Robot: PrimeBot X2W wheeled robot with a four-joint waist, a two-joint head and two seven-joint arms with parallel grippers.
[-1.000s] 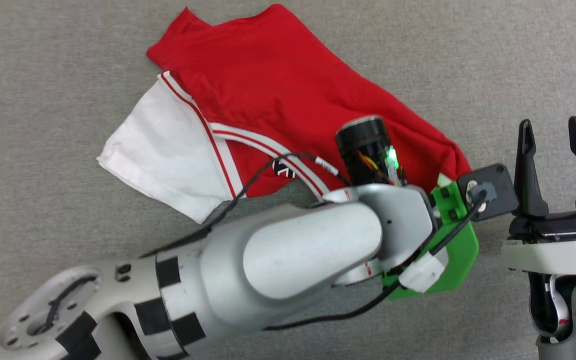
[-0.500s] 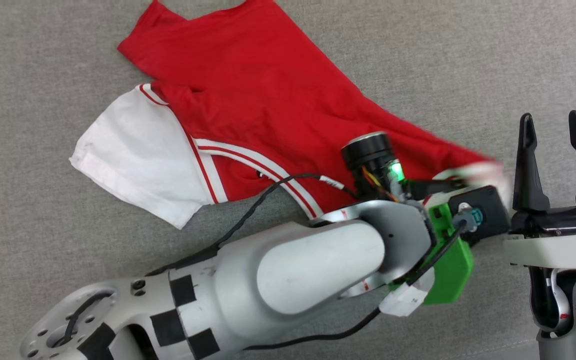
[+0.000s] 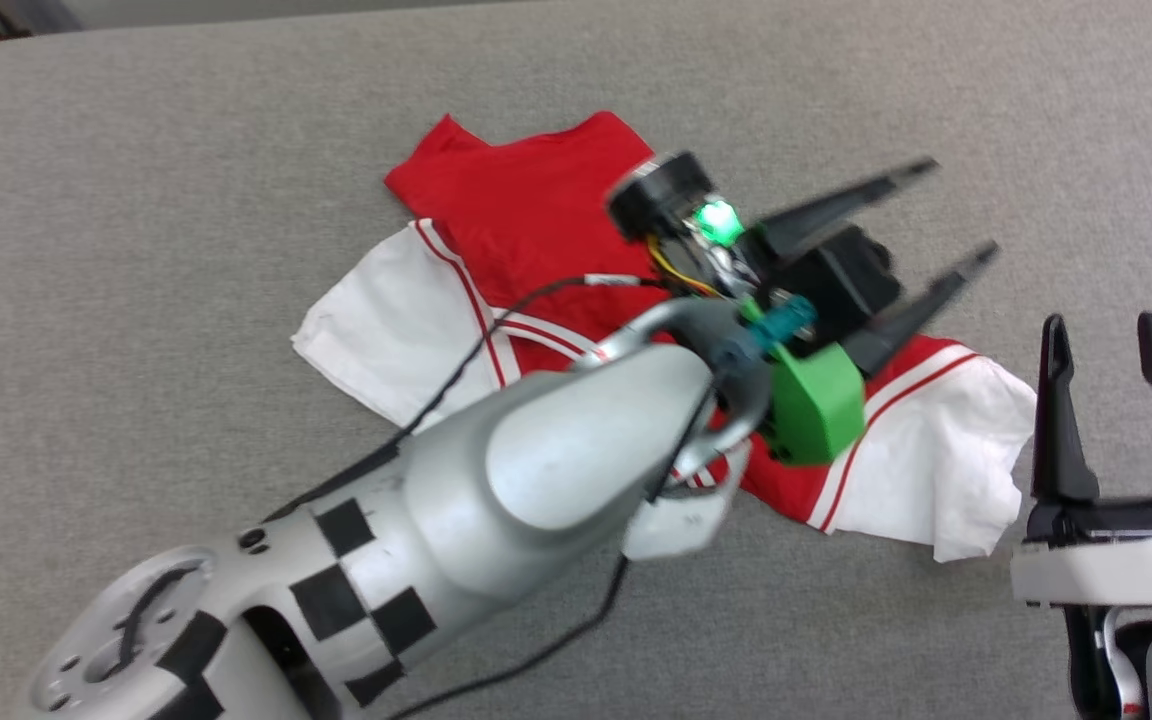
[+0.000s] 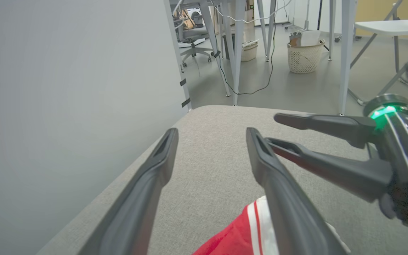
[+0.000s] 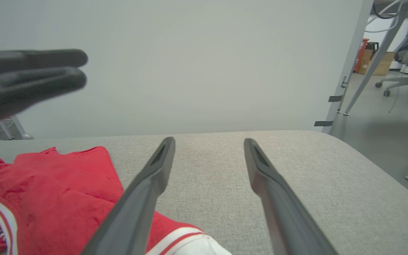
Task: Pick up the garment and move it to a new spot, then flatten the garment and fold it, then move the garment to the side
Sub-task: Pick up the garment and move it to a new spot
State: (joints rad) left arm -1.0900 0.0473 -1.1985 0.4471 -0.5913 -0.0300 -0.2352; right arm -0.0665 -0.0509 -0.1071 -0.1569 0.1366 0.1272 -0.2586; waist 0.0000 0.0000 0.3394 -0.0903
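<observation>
While the garment point(image 3: 526, 220) is seen lying rumpled on the grey table point(image 3: 136, 250), it is gripped by nothing; it is placed near the table's middle, partly hidden under the left arm point(image 3: 556, 470), with one white sleeve spread toward the robot's left and the other just beside the right gripper point(image 3: 1099, 325).

Tool, state: left gripper point(image 3: 961, 205) is raised over the garment's right part, fingers spread wide, nothing between them; right gripper is held level at the near right, fingers parted, likewise empty; in the right wrist view bare table is seen between its fingers, with red cloth to one side.

Progress, as judged: the garment is lying loose with no hold on it, so the move to a new spot is taken as done or nearly so, though this cannot be proved from the pictures; flattening is not done, the body being bunched and creased; folding is not begun; the move to the side is left.

Count: garment, one; sleeves point(image 3: 386, 330), two, both white with red-striped trim; grippers, two; fingers, two per gripper, four in all; table, one; basket point(image 4: 304, 56), one, on the floor beyond, noted in the left wrist view.
</observation>
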